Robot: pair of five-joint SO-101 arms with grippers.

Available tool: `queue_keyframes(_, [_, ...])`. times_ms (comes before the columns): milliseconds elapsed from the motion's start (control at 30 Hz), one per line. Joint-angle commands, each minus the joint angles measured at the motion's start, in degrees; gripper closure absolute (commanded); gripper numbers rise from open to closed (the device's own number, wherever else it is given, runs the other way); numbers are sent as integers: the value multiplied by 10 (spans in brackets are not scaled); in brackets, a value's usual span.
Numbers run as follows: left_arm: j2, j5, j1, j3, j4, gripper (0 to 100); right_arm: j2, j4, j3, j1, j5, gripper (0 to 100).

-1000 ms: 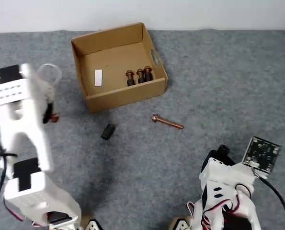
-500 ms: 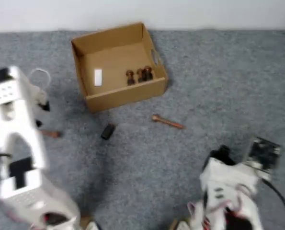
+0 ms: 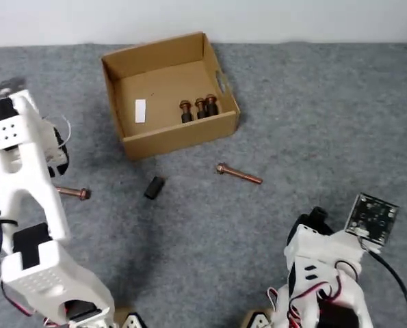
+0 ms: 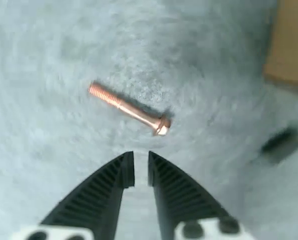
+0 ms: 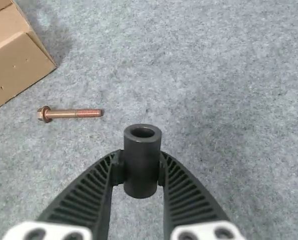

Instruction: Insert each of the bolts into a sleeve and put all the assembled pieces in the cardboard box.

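Note:
A copper bolt [image 4: 128, 109] lies flat on the grey carpet just past the tips of my left gripper [image 4: 141, 161], which is shut and empty. In the high view this bolt [image 3: 73, 193] rests beside the left arm [image 3: 22, 171]. A loose black sleeve [image 3: 154, 186] lies in front of the cardboard box [image 3: 179, 140], and a second bolt [image 3: 239, 174] lies to its right. My right gripper [image 5: 141, 167] is shut on another black sleeve [image 5: 142, 147], held upright with its bore showing. Three assembled pieces [image 3: 198, 108] stand inside the box.
The right arm [image 3: 326, 266] sits at the near right of the carpet. A white label [image 3: 140, 111] lies on the box floor. The second bolt [image 5: 68, 113] lies beyond the held sleeve, near a box corner [image 5: 18, 60].
The bolt that was at the left gripper a second ago now lies on the carpet, lower and apart from it. The left arm has shifted left. The right arm has stayed put.

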Motion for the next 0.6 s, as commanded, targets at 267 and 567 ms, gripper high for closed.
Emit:
queue_keyframes(267, [-3, -700, -12, -3, -11, 957, -1, -36, 28, 3, 85, 990])
queue_keyframes(567, [71, -894, -3, -7, -11, 921, 0, -37, 31, 3, 87, 990])
